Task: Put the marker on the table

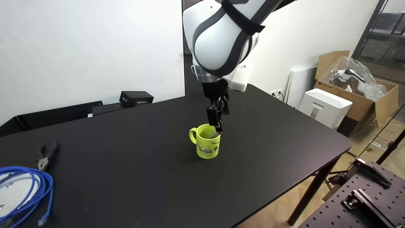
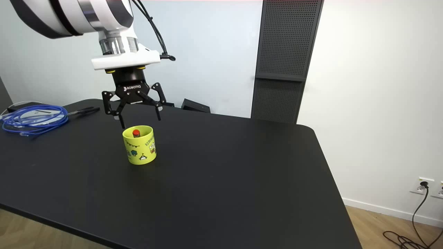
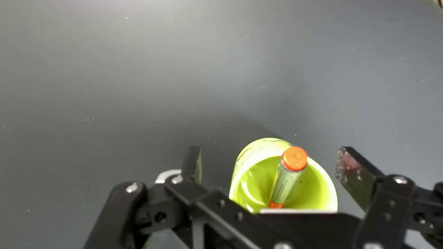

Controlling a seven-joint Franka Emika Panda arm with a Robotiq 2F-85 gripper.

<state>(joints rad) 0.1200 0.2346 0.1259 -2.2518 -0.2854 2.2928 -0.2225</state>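
Note:
The marker (image 3: 287, 180) is a pale stick with orange ends. It leans tilted inside the yellow-green mug (image 3: 249, 162), its orange end at the rim. In both exterior views only its upper part shows (image 1: 214, 135) (image 2: 136, 133); the rest is hidden by the mug. The mug (image 1: 207, 147) stands upright on the black table (image 2: 242, 180). My gripper (image 2: 141, 122) points down just above the mug, its fingers wide apart. In the wrist view the open fingers (image 3: 270, 154) lie on either side of the mug and marker, with nothing held.
A coiled blue cable (image 1: 47, 186) and pliers (image 1: 46, 158) lie on the table at one end. Black boxes (image 1: 136, 98) stand along the back edge by the wall. The mug's handle (image 1: 192, 135) sticks out to one side.

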